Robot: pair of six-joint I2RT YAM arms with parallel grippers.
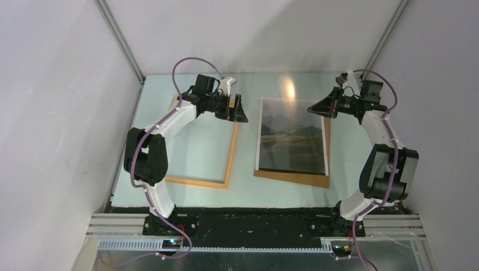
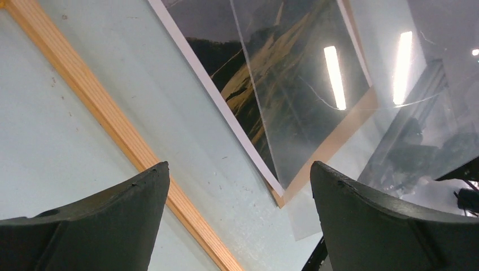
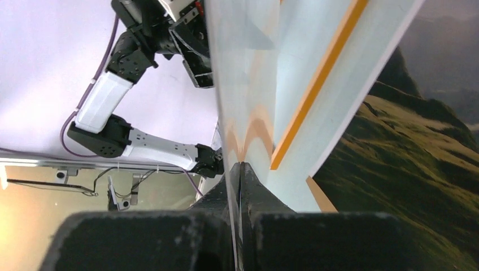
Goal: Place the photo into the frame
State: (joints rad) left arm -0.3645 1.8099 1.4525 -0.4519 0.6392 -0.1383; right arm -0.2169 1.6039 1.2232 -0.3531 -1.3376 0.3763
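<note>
Top: photo (image 1: pixel 292 144) flat on board (image 1: pixel 294 179), 3 o'clock of frame (image 1: pixel 230 161). Long axis 12–6, sky end at 12. Right hand (image 1: pixel 319 107) at photo's 1 o'clock corner. Left hand (image 1: pixel 240 110) over frame's 1 o'clock corner.
Left wrist: spread wide, empty. Pane (image 2: pixel 316 84) overlaps photo.
Right wrist: clamped on pane edge. Best, likely: lift pane clear without dragging photo.

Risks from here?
The right gripper pinches the clear pane only at one edge; it could slip or swing.
The pane tilts over the photo; its low edge might drag the photo off the brown board.
The open left gripper hovers by the frame and could knock it.
</note>
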